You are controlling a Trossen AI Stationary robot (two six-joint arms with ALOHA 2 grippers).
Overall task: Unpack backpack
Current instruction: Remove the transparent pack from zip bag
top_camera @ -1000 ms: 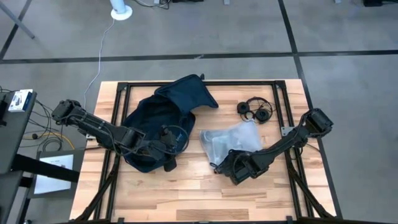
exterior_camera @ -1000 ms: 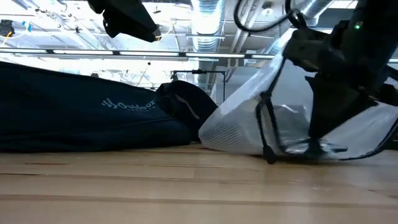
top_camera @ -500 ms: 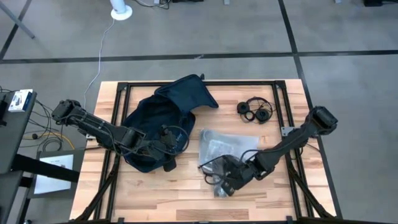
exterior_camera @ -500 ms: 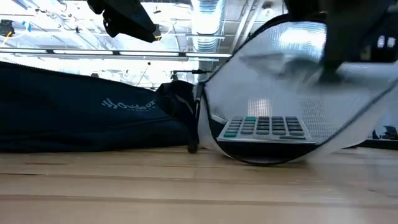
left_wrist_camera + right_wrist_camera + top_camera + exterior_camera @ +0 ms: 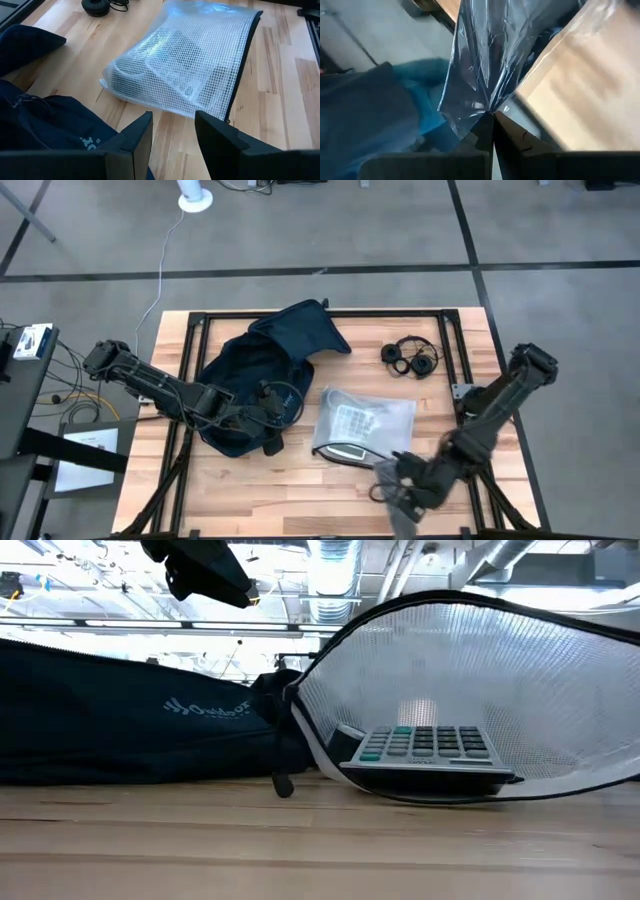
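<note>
Backpack [image 5: 262, 370] slumps at the bench's [image 5: 300, 485] nine o'clock side, the left pincer [image 5: 268, 412] half open beside it. The low and high views reveal a calculator [image 5: 425, 748] inside the mesh pouch [image 5: 362, 423]. At five o'clock, the right pincer [image 5: 492, 117] pinches clear plastic film [image 5: 490, 60], its contents unreadable.

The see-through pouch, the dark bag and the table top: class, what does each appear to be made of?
Clear grid-patterned pouch: likely mesh-reinforced plastic film, glossy, with white threads visible.
Dark navy rounded backpack: soft woven fabric, matte, folds and slumps.
Light slatted table: wood, visible grain and plank seams, smooth finish.
</note>
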